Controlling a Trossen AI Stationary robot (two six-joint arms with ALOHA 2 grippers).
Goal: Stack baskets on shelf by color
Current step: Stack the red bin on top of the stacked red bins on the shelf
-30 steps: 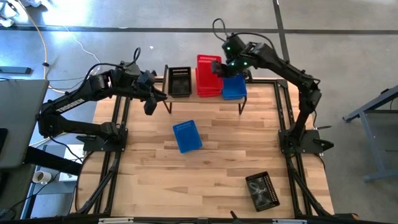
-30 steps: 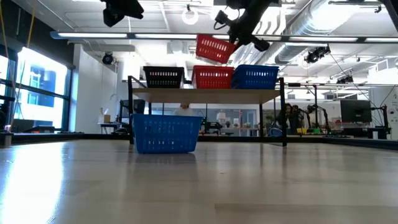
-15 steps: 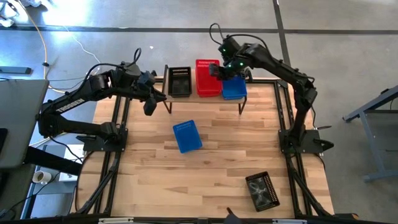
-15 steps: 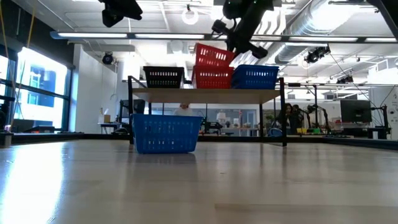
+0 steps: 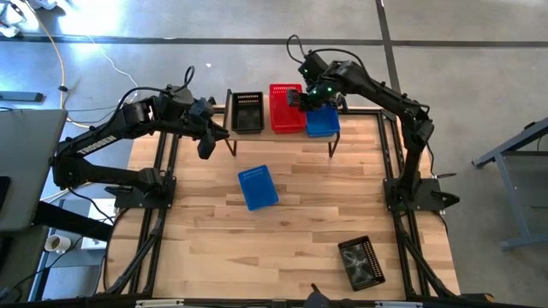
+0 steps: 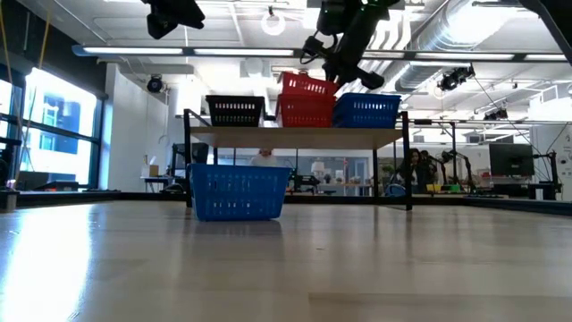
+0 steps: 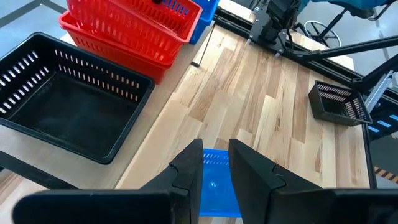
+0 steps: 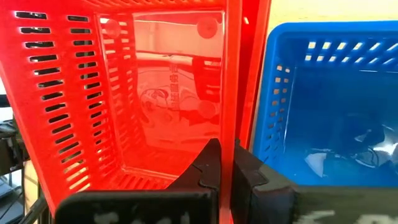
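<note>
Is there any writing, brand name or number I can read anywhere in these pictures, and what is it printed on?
"TROSSEN": white letters along the left arm, seen from above, small but just legible.
Moulded marks on the floor of the red basket that the right gripper holds: too blurred to read.
No readable text shows on the other baskets, the shelf or the table.

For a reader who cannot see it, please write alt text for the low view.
The right claw, shut on the rim of a tilted red basket, holds it partly nested in another red basket at the middle of the shelf. A black basket and a blue basket flank them, and another blue basket sits on the table.
</note>
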